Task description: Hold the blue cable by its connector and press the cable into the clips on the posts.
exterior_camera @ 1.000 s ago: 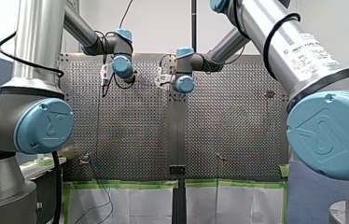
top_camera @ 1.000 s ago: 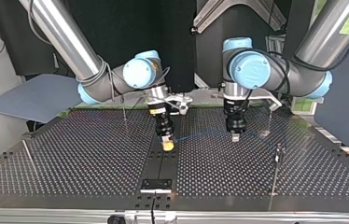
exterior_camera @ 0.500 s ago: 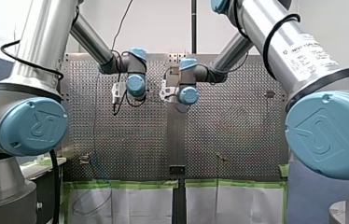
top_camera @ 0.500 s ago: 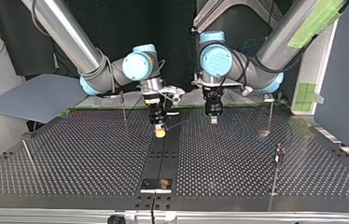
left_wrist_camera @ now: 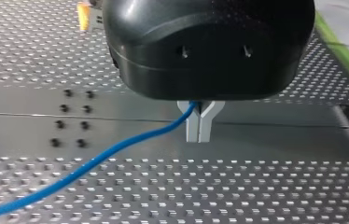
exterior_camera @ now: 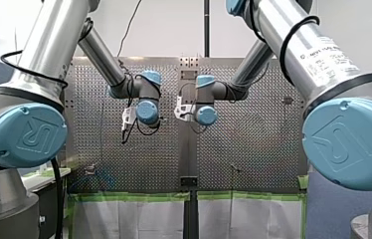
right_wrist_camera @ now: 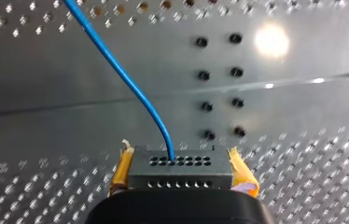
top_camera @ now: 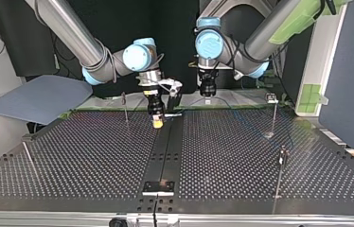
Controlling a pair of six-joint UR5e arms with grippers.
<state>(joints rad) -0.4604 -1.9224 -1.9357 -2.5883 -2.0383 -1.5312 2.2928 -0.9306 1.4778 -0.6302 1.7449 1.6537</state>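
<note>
In the right wrist view my right gripper (right_wrist_camera: 180,161) is shut on a black connector (right_wrist_camera: 182,176), its yellow pads (right_wrist_camera: 243,173) pressed to both sides. The blue cable (right_wrist_camera: 116,65) leaves the connector and runs ahead over the perforated table. In the left wrist view my left gripper (left_wrist_camera: 198,127) has its pale fingers (left_wrist_camera: 192,122) shut on the blue cable (left_wrist_camera: 116,151), which trails away beside it. In the top view my right gripper (top_camera: 157,123) hangs just over the table's far edge, and my left gripper (top_camera: 207,93) is higher, to its right.
Thin posts with clips stand at the top view's far left (top_camera: 125,108), far right (top_camera: 273,113), near right (top_camera: 281,163) and near left (top_camera: 28,158). A dark centre strip (top_camera: 165,156) splits the table. A blue-grey board (top_camera: 38,97) lies off the left edge.
Both grippers have drawn back toward the table's far edge in the top view. My left gripper has also shifted to that view's left and risen, closing on my right gripper.
</note>
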